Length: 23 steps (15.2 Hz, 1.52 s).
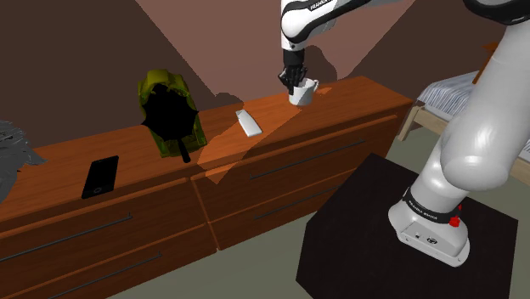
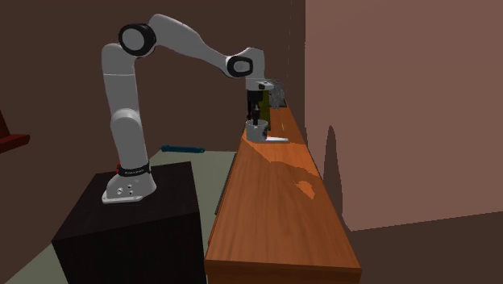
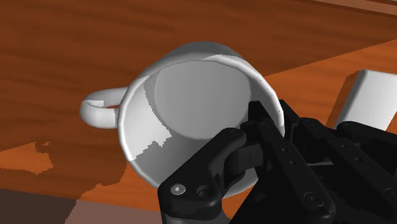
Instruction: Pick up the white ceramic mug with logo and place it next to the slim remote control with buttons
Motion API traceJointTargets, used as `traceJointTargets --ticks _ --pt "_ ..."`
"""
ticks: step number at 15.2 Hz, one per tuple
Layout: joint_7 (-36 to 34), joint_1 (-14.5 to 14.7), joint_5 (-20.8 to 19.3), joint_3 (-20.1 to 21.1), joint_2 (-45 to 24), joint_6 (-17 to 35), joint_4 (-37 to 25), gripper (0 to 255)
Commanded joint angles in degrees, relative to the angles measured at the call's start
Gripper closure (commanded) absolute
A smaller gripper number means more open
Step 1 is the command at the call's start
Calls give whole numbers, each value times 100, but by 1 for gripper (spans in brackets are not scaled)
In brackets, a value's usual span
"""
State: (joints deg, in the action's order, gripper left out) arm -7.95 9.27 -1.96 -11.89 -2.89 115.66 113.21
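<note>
1. One white mug [image 1: 304, 93] is at the wooden dresser's [image 1: 357, 106] right end in the shoulder view.
2. My gripper [image 1: 293, 82] is clamped on its rim.
3. To its left, apart, lies the slim pale remote [image 1: 249, 123].
4. Far left lies a black phone [image 1: 100, 176].

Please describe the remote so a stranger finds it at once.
On the long wooden dresser, look between the green bag and the white mug. The remote lies there: flat, slim and white, unlike the flat black device beyond the bag.
</note>
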Motion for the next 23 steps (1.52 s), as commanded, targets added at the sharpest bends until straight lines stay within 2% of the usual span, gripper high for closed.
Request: traceJointTargets --ticks 1,15,23 --pt "-1 -1 3 -1 -24 160 133 255" --pt "36 -23 96 3 -475 1154 684 255" --pt "37 -23 97 3 -476 1154 683 255"
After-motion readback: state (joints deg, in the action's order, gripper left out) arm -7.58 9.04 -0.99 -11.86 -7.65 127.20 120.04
